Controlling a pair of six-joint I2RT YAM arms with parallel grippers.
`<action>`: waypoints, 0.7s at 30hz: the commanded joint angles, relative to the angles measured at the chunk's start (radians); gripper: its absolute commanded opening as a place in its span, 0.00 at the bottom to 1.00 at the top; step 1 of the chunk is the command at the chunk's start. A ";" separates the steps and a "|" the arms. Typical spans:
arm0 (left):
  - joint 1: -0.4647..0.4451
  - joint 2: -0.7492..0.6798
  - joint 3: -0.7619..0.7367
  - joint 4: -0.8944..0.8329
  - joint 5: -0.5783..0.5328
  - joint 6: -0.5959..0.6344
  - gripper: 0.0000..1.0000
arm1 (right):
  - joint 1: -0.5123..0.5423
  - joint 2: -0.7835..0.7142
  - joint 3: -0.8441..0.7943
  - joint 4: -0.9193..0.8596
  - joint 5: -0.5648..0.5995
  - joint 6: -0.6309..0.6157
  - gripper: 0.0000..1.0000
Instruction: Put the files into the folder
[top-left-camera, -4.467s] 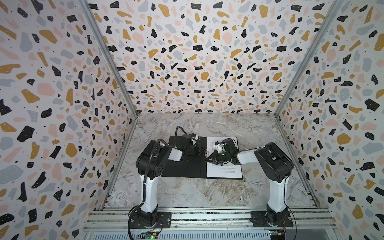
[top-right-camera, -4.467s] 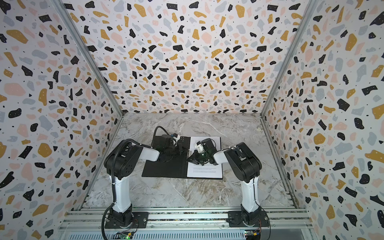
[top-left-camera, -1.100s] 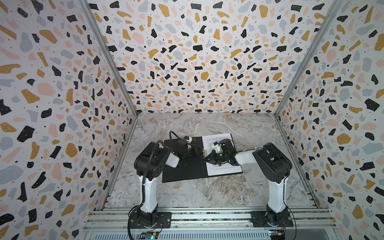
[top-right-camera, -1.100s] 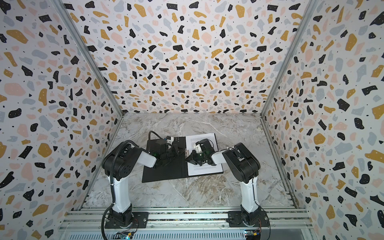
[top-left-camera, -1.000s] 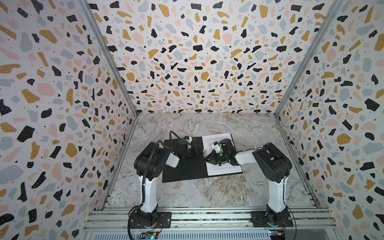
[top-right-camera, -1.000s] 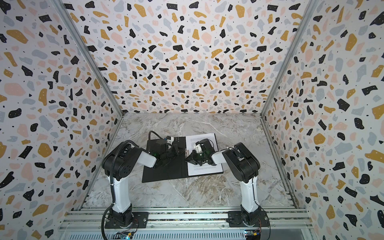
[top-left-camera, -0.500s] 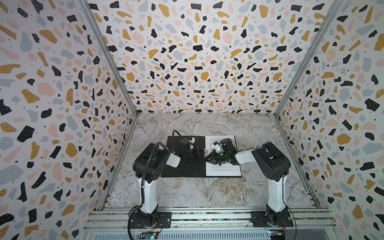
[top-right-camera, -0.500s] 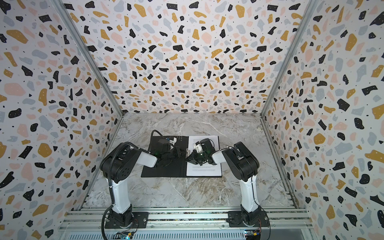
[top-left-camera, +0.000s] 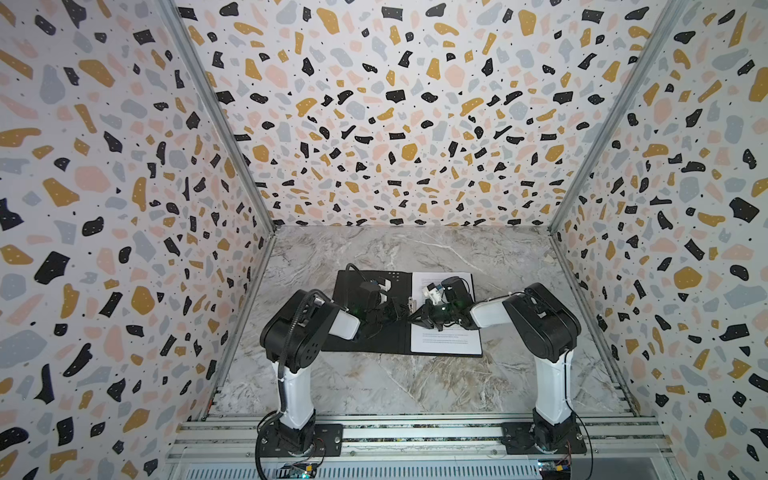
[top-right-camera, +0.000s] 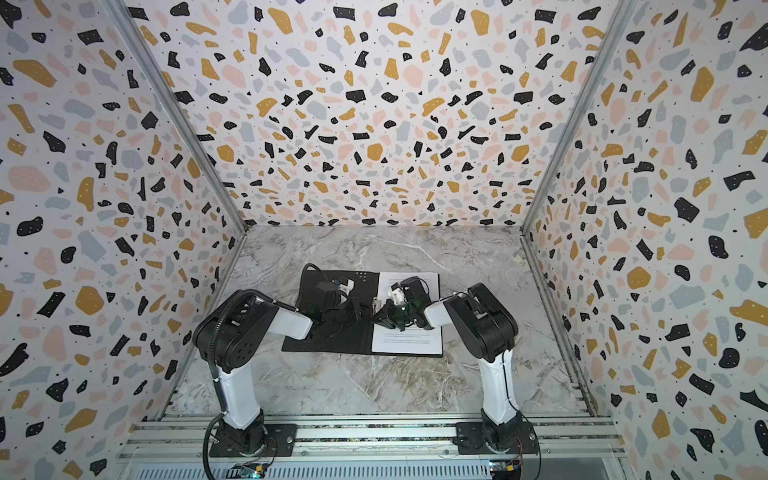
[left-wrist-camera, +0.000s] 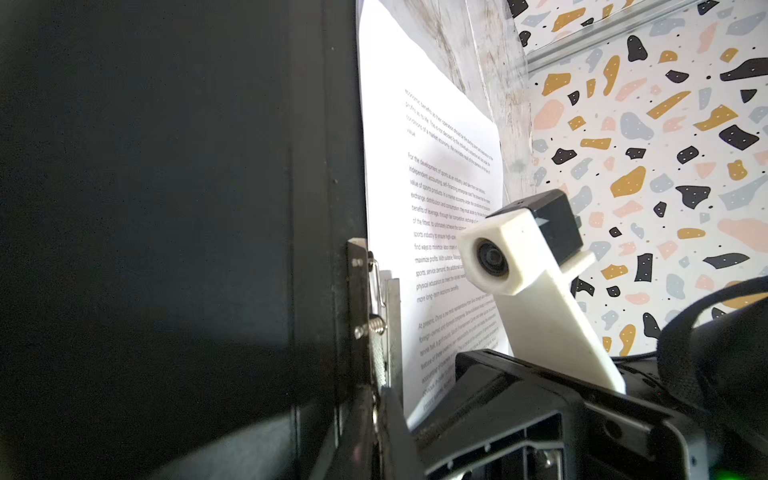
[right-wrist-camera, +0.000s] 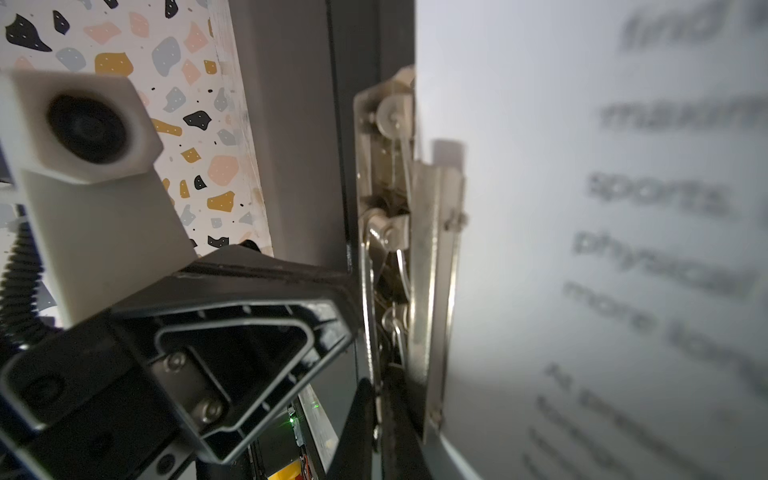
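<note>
The folder (top-left-camera: 386, 343) lies open on the counter (top-left-camera: 374, 386), black inside up. Its edges are now square to the counter front; one second ago it lay askew. The files (top-left-camera: 446, 338) rest on its right half. Left hand (top-left-camera: 402, 311) and right hand (top-left-camera: 417, 318) are both narrow, tips at the spine clip (top-left-camera: 410, 300); whether they pinch it is unclear.

Print on the files (right-wrist-camera: 582, 166) is blurred in the right wrist view; sheet count indeterminable; the folder (top-left-camera: 384, 341) lies partly covered.
</note>
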 joint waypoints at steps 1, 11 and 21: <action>-0.016 -0.018 -0.008 0.024 0.059 -0.001 0.08 | 0.005 0.110 -0.056 -0.222 0.165 -0.016 0.08; -0.022 0.017 0.047 -0.105 0.061 0.103 0.13 | 0.003 0.111 -0.056 -0.222 0.165 -0.018 0.07; -0.026 0.036 0.115 -0.278 0.001 0.210 0.19 | 0.000 0.110 -0.050 -0.234 0.166 -0.031 0.07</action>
